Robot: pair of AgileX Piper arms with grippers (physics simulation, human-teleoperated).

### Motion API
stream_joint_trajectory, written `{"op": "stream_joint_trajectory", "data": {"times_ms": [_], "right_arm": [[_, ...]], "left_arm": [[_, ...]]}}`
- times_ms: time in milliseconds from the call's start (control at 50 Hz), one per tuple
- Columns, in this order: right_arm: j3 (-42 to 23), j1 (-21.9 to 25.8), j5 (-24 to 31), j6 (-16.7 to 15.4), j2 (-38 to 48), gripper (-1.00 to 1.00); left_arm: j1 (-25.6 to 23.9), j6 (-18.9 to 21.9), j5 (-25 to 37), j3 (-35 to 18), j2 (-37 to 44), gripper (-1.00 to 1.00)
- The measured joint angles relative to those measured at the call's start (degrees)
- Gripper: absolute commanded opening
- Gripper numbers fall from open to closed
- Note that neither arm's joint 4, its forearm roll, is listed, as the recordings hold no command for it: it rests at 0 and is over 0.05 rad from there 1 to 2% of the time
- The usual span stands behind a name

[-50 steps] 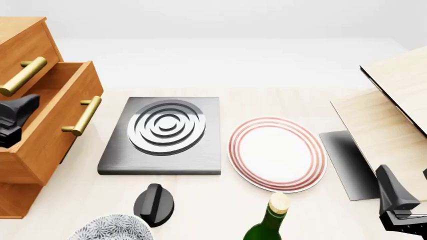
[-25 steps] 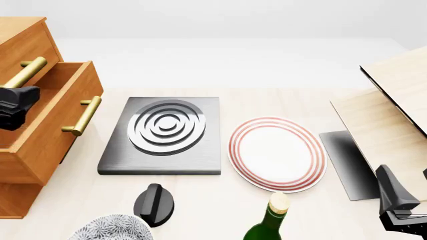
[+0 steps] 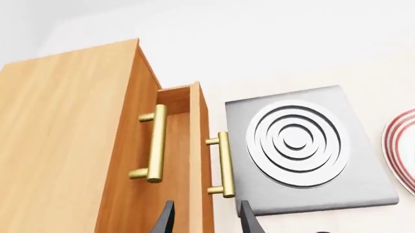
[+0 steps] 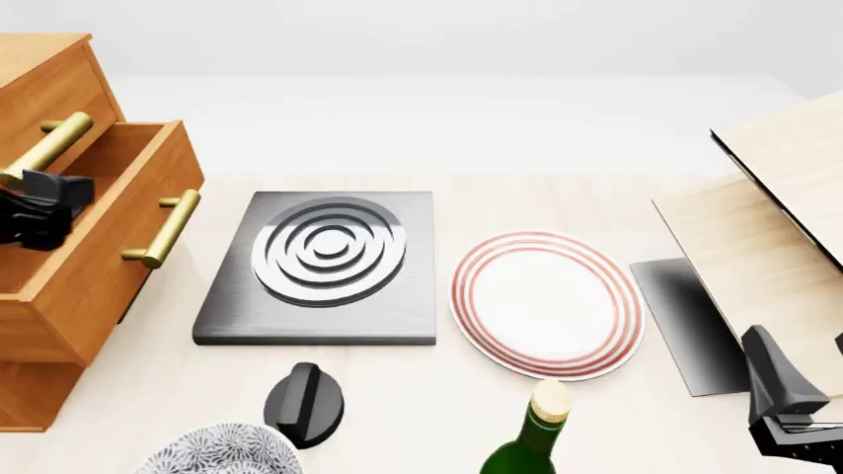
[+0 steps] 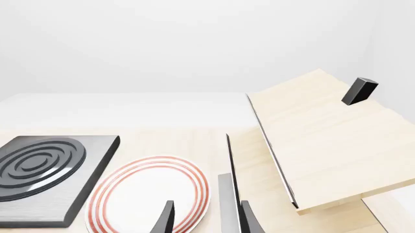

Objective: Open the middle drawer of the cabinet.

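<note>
The orange-brown wooden middle drawer with its brass bar handle stands pulled out from the large orange-brown wooden cabinet, its front panel well forward of the top drawer with a like brass handle. Your left gripper hovers over the middle drawer's front, between the two handles. In the left wrist view its two dark fingertips stand slightly apart with nothing between them, and the drawer front runs up from the gap between them; the middle drawer's handle lies just beside the far finger.

Beyond that handle, on the side away from the cabinet, lies a dark grey square slab with white concentric rings. Farther on sits a white round plate with red rim bands.

Your right gripper rests low at the table's near right, its fingers also slightly parted and empty. Ahead of it lie the plate and, just beside it, the pale light-wood boards.
</note>
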Motion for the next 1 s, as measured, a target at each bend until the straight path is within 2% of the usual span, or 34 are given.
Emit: {"op": "stream_joint_trajectory", "data": {"times_ms": [240, 620, 1000], "right_arm": [[0.0, 0.0, 0.0, 0.0, 0.0, 1.00], [0.0, 0.0, 0.0, 0.0, 0.0, 1.00], [0.0, 0.0, 0.0, 0.0, 0.0, 1.00]], "left_arm": [[0.9, -2.2, -0.2, 0.0, 2.4, 1.00], [4.4, -3.4, -0.9, 0.7, 5.1, 1.00], [4.9, -4.5, -1.3, 1.7, 7.1, 1.00]]}}
